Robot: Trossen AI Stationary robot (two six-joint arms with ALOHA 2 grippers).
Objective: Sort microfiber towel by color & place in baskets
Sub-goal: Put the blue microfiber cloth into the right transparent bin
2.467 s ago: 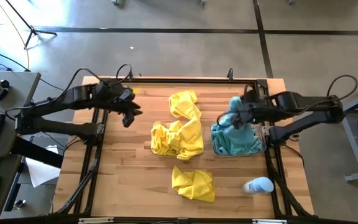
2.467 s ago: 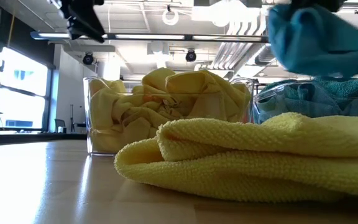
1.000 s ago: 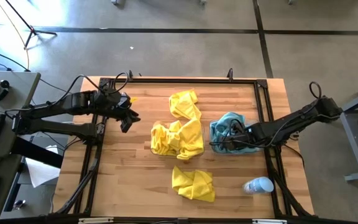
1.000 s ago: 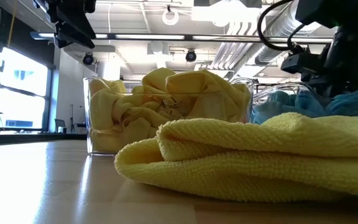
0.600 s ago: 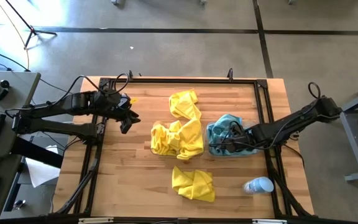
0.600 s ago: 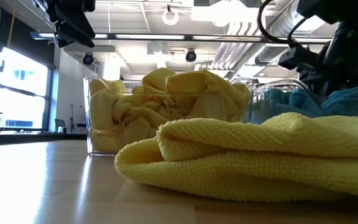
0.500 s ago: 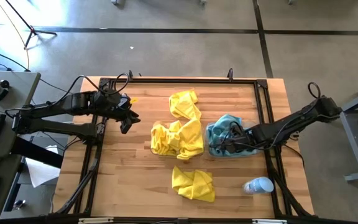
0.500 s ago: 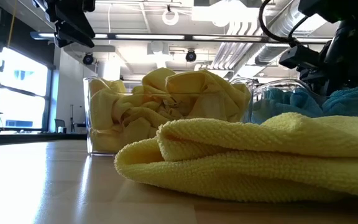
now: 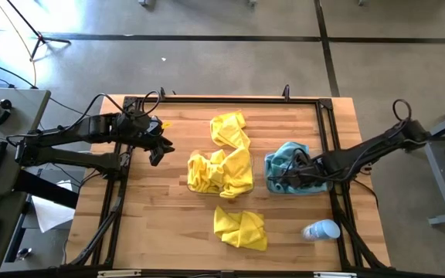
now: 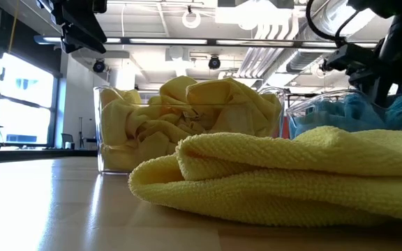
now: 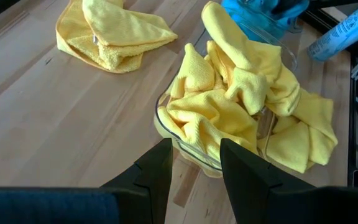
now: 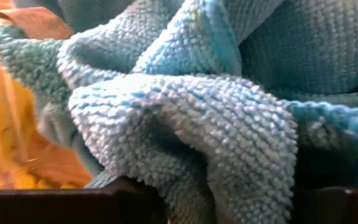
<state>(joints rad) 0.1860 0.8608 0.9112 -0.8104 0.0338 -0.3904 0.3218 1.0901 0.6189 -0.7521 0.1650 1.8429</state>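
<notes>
While deep in teal bin (image 9: 320, 188), right gripper (image 9: 282, 181) fingers' spread unclear over teal towels (image 9: 288, 158); left gripper (image 9: 159, 150) waits aside, fingers apart & empty

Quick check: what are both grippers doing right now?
Left gripper: open, empty, hovering near the yellow towels' basket.
Right gripper: down in the teal towels; cannot tell whether open or shut.

From above I count two clear baskets, one (image 9: 216, 174) heaped with yellow towels and one (image 9: 293, 176) with teal towels, two loose yellow towels (image 9: 229, 129) (image 9: 240, 228) on my surface (image 9: 161, 224), and one bottle (image 9: 321, 230).
</notes>
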